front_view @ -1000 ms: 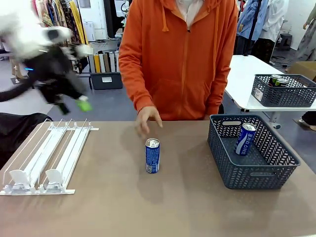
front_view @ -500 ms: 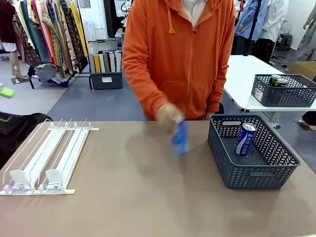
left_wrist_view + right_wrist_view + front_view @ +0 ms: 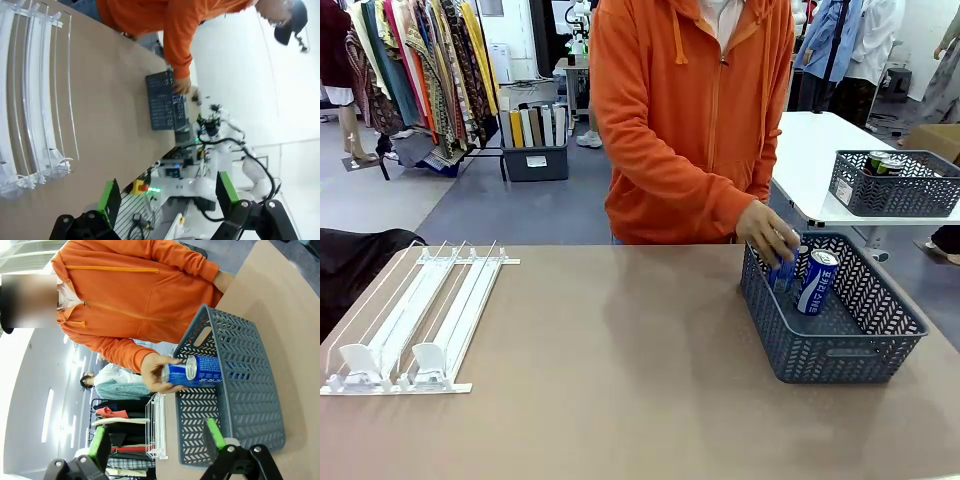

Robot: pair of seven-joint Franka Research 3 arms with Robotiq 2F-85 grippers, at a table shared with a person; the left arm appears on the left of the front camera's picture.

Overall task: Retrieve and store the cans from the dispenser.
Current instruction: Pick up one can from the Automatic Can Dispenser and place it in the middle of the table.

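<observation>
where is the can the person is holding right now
In the front view the blue can is in the person's hand, at the far left corner of the grey basket, beside another can leaning inside.

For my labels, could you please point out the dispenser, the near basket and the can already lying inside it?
dispenser (image 3: 405,325), front view, middle of rails.
basket (image 3: 840,360), front view, near wall.
can (image 3: 816,283), front view, blue side.

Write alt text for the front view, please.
A person's hand lowers a blue can into the grey basket, beside a second can leaning inside. The white dispenser lies on the table's left.
</observation>
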